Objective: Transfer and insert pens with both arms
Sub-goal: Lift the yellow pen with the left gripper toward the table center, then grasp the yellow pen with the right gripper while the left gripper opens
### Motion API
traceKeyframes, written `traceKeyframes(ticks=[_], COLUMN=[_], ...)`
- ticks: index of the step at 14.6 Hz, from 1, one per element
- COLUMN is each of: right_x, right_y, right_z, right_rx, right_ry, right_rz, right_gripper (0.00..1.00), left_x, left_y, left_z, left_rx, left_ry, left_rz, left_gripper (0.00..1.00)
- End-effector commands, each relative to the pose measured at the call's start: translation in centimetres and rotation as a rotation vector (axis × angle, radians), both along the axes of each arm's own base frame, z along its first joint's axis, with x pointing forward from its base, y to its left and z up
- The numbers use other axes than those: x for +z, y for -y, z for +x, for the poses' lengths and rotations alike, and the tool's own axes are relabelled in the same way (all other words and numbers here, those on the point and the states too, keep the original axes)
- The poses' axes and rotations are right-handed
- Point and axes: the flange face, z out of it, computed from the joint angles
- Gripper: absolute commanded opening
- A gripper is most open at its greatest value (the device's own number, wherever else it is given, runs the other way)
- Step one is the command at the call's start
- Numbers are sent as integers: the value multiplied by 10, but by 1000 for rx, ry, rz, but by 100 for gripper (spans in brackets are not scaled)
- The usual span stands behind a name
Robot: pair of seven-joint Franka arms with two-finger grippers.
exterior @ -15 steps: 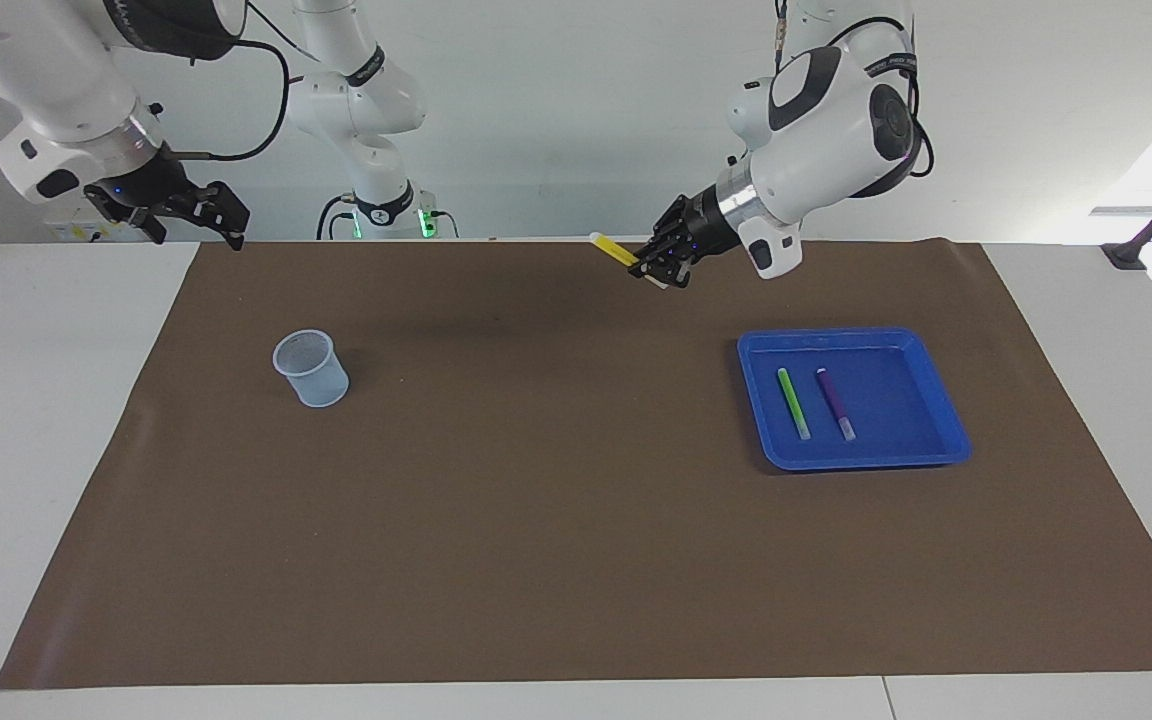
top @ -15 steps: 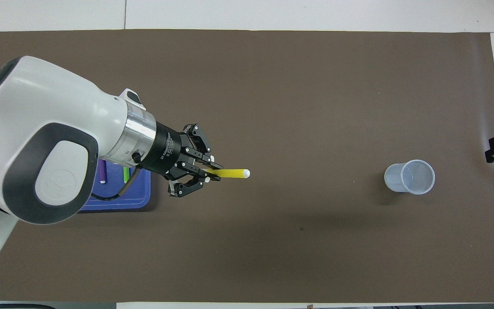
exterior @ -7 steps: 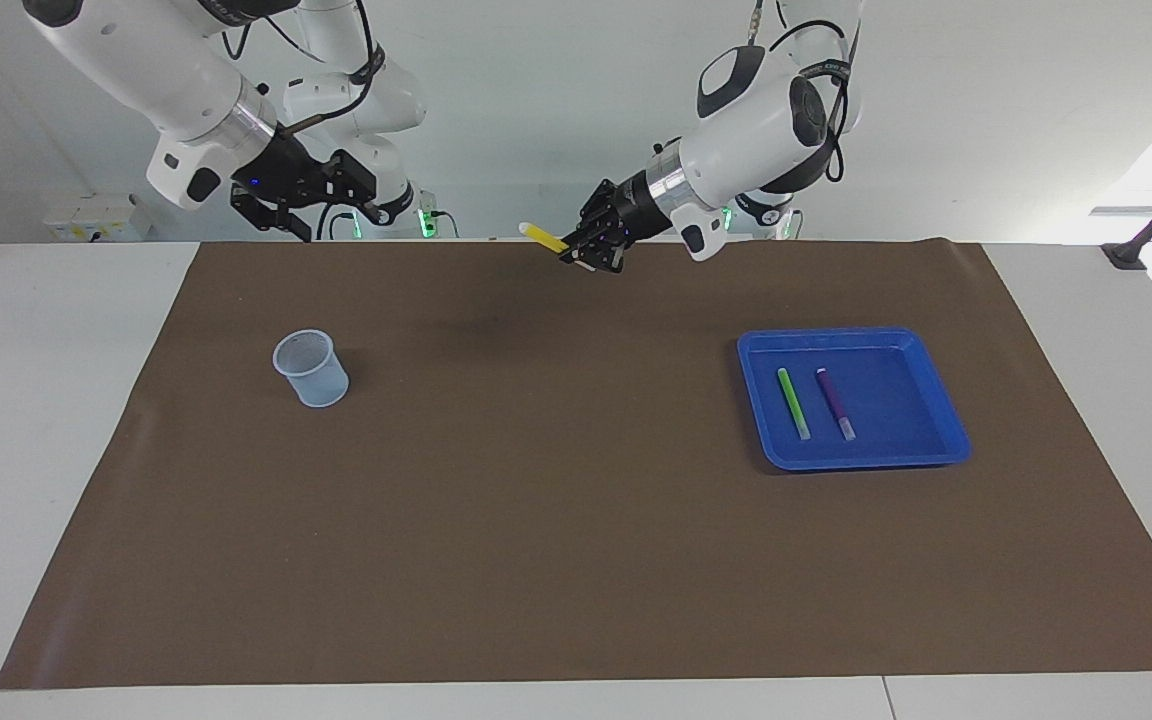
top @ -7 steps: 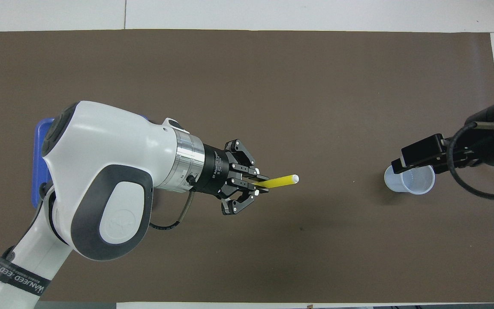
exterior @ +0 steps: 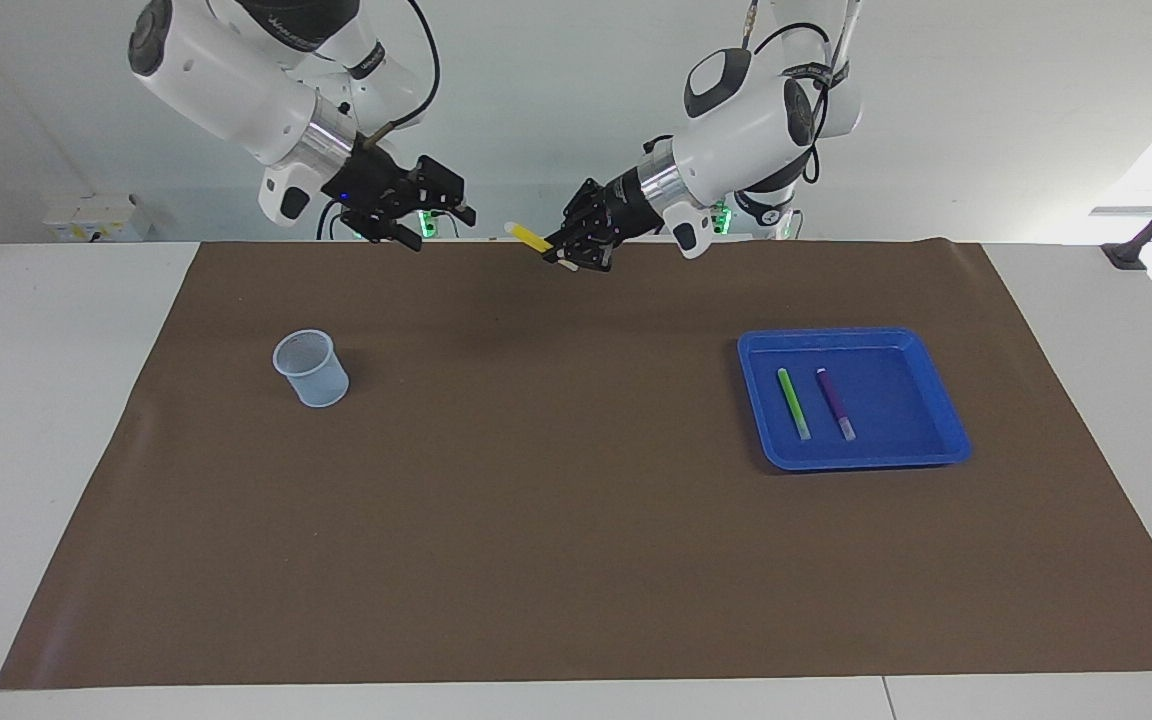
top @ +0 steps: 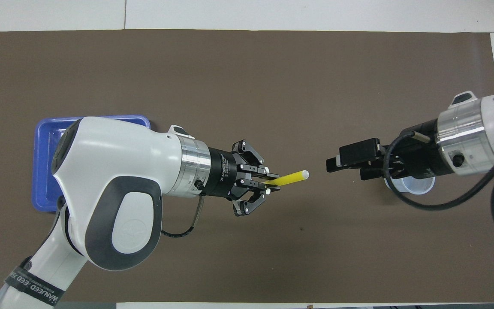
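My left gripper (exterior: 568, 252) (top: 270, 181) is shut on the yellow pen (exterior: 528, 237) (top: 292, 177), held high over the middle of the brown mat. The pen's whitish cap end points at my right gripper (exterior: 446, 225) (top: 332, 165). That gripper hangs open, level with the pen, a short gap from its tip and touching nothing. The green pen (exterior: 793, 402) and the purple pen (exterior: 834, 403) lie side by side in the blue tray (exterior: 856, 336) (top: 44, 171). In the overhead view the left arm hides both of them.
A translucent cup (exterior: 311, 370) (top: 415, 187) stands upright on the mat (exterior: 576, 520) toward the right arm's end; in the overhead view the right gripper covers most of it. White table borders the mat on three sides.
My left gripper carried the yellow pen away from the tray toward the mat's middle. The right arm swung in from its end of the table toward the pen's cap end.
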Motion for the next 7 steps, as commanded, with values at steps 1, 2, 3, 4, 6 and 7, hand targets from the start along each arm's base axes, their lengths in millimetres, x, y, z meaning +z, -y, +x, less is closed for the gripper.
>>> traceKeyframes(ticks=[1,2,3,4,6,7], right_x=[4,5,2,1,-3,-4], right_y=[-22,-33,-37,-39,-44,-47], right_z=[-13,-15,-15,-14,-16,-18], right_rx=[-94,-109,-137,-156,-170,-167], right_ry=[2,-1,-15,-6,15,17], right_rz=[18,17,14,16,18,18], right_gripper=[100,100,100,100,98,90], left_x=[1,1,1,1,1,1], left_y=[-1,-1,0,1,1,1], left_z=[-12,-12,-12,-13,-13,-13], left_rx=[36,39,40,39,41,43], left_ry=[9,10,12,11,7,5], left_rz=[-6,-7,-8,-9,-16,-19], left_gripper=[0,0,0,0,0,0])
